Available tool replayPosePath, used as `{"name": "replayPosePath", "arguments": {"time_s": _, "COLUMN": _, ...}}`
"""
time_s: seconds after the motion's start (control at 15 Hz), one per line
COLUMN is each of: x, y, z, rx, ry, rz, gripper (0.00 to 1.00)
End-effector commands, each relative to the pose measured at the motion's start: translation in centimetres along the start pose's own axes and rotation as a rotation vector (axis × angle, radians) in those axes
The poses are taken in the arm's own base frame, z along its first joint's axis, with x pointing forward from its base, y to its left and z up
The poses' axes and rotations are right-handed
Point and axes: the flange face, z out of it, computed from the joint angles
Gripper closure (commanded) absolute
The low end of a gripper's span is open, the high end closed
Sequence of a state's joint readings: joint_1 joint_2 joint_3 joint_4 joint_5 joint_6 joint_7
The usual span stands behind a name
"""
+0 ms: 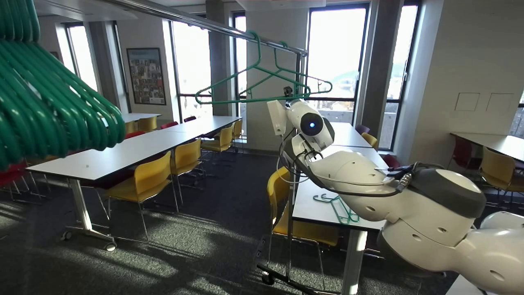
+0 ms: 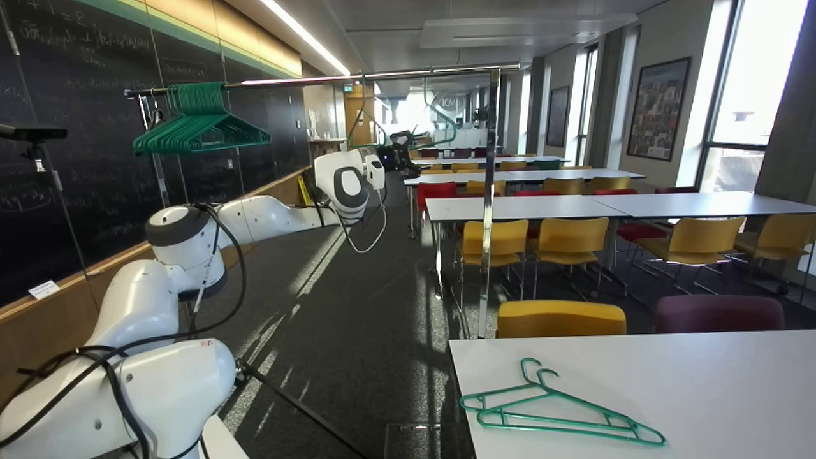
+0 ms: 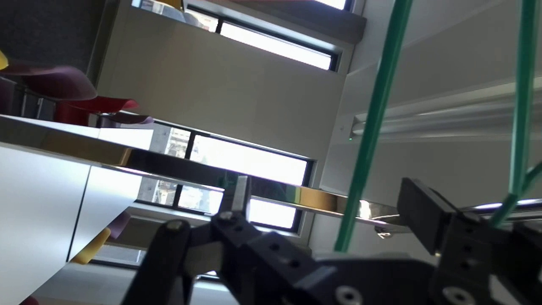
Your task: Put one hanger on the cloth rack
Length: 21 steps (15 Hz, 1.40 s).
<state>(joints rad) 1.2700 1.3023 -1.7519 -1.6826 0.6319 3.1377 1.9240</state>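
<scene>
The cloth rack shows in both exterior views, with a horizontal metal top bar [image 1: 221, 29] [image 2: 306, 80] and a shiny upright [image 2: 489, 217]. Two thin green hangers hang by their hooks near one end of the bar, a nearer hanger [image 1: 257, 65] and another hanger [image 1: 323, 80]. They show edge-on in an exterior view [image 2: 363, 105] [image 2: 440, 118]. My gripper [image 2: 403, 154] is beside them, below the bar. In the wrist view the gripper [image 3: 328, 188] is open, with a green hanger tube [image 3: 367, 144] between its spread fingers and apart from both. A second hanger tube [image 3: 523, 106] passes by the right finger.
A dense bunch of green hangers [image 1: 49, 102] [image 2: 197, 127] hangs at the bar's opposite end. Two green hangers [image 2: 561, 408] lie on a white table [image 2: 714, 382]. Yellow chairs [image 1: 282, 196] and long tables [image 1: 163, 143] stand around. A blackboard [image 2: 76, 159] lines a wall.
</scene>
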Motion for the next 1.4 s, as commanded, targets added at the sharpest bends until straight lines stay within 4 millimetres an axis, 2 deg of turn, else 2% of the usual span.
{"name": "replayPosePath", "arguments": {"time_s": 0.0, "x": 0.6, "y": -2.5, "z": -1.6, "rx": 0.142, "ry": -0.034, "rz": 0.039, "gripper": 0.0}}
{"name": "replayPosePath", "arguments": {"time_s": 0.27, "x": 0.5, "y": -4.0, "z": -2.9, "rx": 0.219, "ry": -0.068, "rz": 0.081, "gripper": 0.0}}
{"name": "replayPosePath", "arguments": {"time_s": 0.67, "x": -3.0, "y": -4.2, "z": -5.8, "rx": 0.246, "ry": -0.164, "rz": 0.077, "gripper": 0.0}}
{"name": "replayPosePath", "arguments": {"time_s": 0.8, "x": -4.5, "y": -3.8, "z": -6.8, "rx": 0.239, "ry": -0.212, "rz": 0.058, "gripper": 0.0}}
{"name": "replayPosePath", "arguments": {"time_s": 1.0, "x": -6.7, "y": -1.9, "z": -7.6, "rx": 0.199, "ry": -0.275, "rz": 0.015, "gripper": 0.0}}
{"name": "replayPosePath", "arguments": {"time_s": 1.2, "x": -7.2, "y": -0.7, "z": -7.8, "rx": 0.192, "ry": -0.299, "rz": -0.005, "gripper": 0.0}}
{"name": "replayPosePath", "arguments": {"time_s": 1.27, "x": -7.0, "y": -0.9, "z": -7.8, "rx": 0.216, "ry": -0.297, "rz": -0.015, "gripper": 0.0}}
{"name": "replayPosePath", "arguments": {"time_s": 1.33, "x": -8.0, "y": -2.6, "z": -7.9, "rx": 0.245, "ry": -0.288, "rz": -0.029, "gripper": 0.0}}
